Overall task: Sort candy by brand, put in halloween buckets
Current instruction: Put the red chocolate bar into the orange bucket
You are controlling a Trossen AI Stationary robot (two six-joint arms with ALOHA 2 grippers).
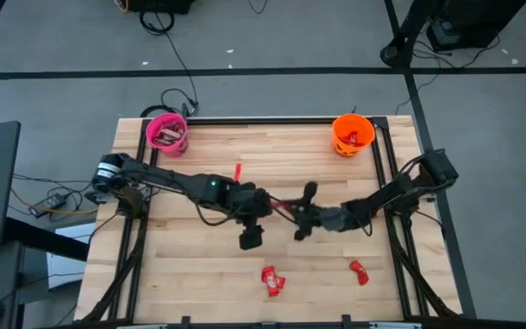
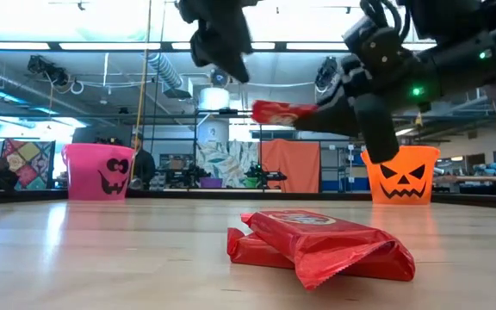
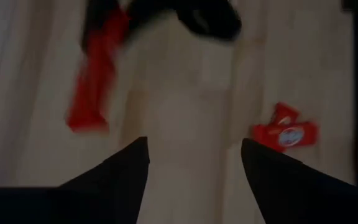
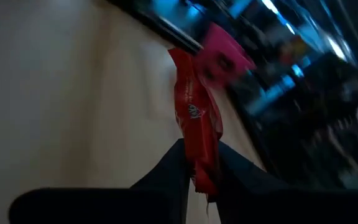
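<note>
Grippers meet mid-bench: the right gripper (image 4: 199, 163) pinches a red bar (image 4: 196, 118) aloft, the left gripper (image 3: 194, 163) gapes empty beside it. Red bars (image 1: 271, 281) lie near the front edge; pink bucket (image 1: 166, 133) and orange bucket (image 1: 352, 133) occupy back corners.

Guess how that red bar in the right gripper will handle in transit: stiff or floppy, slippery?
Probably fairly stiff: the red bar sticks straight out from the right gripper without drooping, pinched only at one end. Likely light, since that end grip carries it. The glossy wrapper looks slick, so it may pivot or slip when swung. The left gripper stands open nearby, empty.
</note>
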